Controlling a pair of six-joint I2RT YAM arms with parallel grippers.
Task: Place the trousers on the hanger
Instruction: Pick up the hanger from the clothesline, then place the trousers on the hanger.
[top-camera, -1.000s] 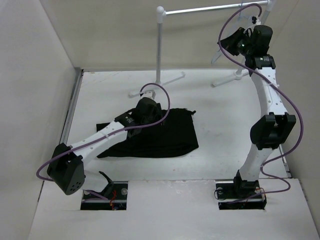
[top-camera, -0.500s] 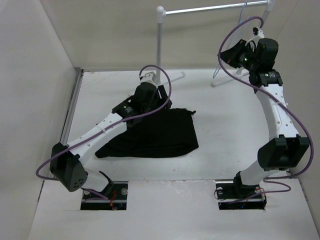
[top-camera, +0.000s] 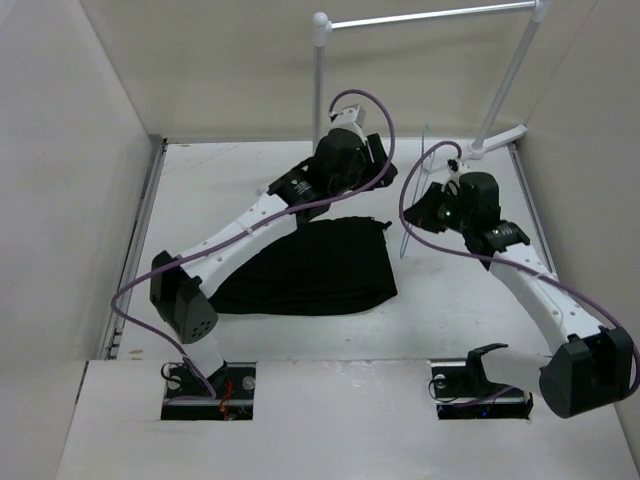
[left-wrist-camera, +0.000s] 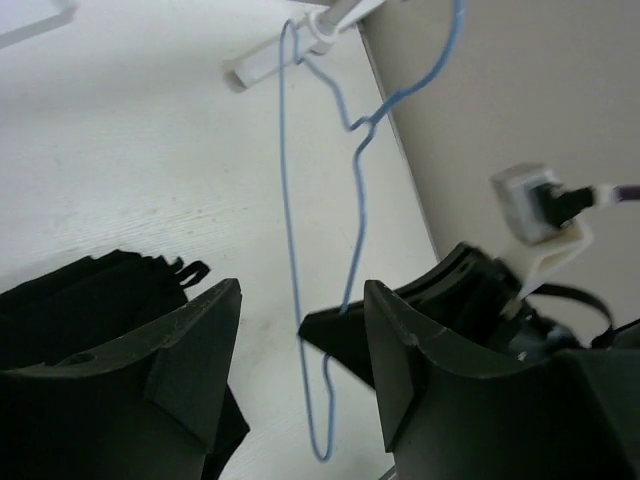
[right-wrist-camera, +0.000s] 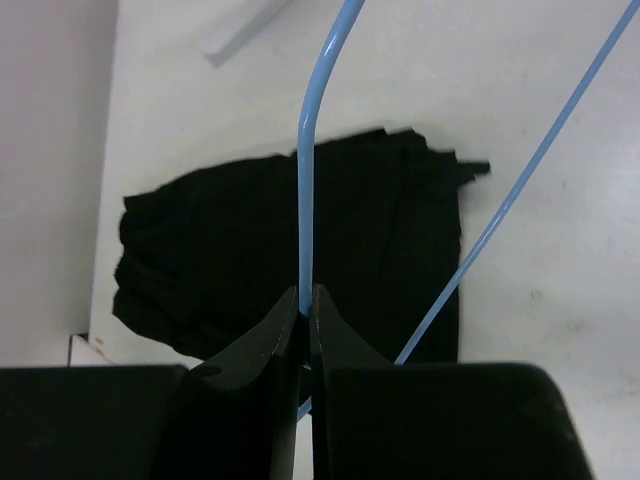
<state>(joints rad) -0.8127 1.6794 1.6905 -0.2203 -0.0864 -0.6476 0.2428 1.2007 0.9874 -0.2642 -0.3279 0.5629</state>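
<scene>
Gripping the hanger (right-wrist-camera: 303, 190), the right end effector (right-wrist-camera: 305, 300) was seen clenched on its thin blue wire, held at 2 o'clock of the trousers (top-camera: 310, 265), which were laid folded on the surface (top-camera: 450, 310). The left end effector (left-wrist-camera: 300, 290) was found released and empty at 1 o'clock of the cloth, near the rack post (top-camera: 320, 90)

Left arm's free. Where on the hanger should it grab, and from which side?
Probably the free side of the hanger held by the right gripper, coming from the left. The trousers lie folded flat on the table; bring the open left gripper to the hanger and take it from the right one.
</scene>
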